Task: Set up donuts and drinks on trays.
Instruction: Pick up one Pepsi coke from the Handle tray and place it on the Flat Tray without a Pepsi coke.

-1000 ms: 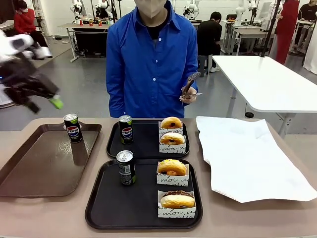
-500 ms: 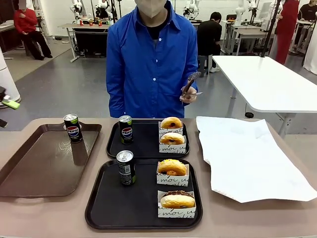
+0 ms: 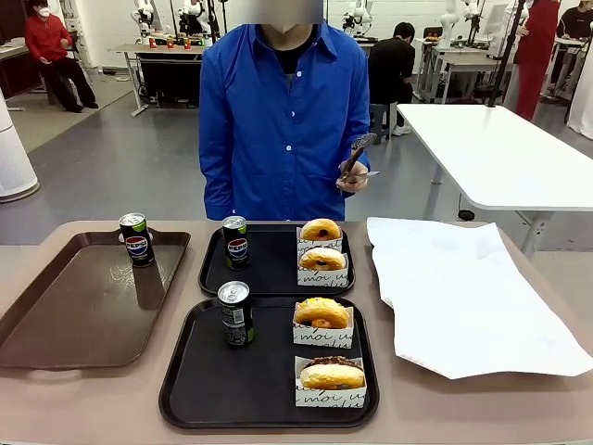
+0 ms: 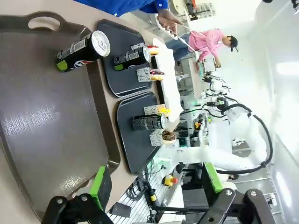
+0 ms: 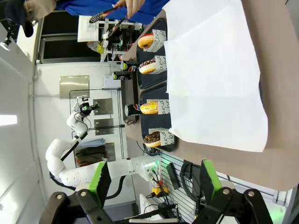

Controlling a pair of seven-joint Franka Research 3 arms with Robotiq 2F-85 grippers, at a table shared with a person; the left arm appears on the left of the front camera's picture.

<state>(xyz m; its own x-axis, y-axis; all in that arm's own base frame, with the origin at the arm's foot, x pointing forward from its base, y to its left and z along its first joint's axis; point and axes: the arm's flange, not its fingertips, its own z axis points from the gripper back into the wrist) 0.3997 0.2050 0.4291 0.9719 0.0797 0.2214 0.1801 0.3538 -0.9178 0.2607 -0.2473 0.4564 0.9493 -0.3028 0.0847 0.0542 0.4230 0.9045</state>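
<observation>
Glossy black plastic trays (image 3: 185,389); shiny metal cans (image 3: 235,313); matt white paper sleeves (image 3: 324,336).

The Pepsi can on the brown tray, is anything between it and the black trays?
Nothing visible blocks it. The small black Pepsi can stands alone at the far corner of the long brown plastic tray. Only the tray rims and bare table lie between it and the two square black plastic trays, each already holding one can.

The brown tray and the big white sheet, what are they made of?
Brown tray: probably hard plastic, smooth and slightly glossy; it shows a dim reflection of the can standing on it.
White sheet: looks like paper, thin and matte, lying flat with faint creases and an uneven edge.
</observation>
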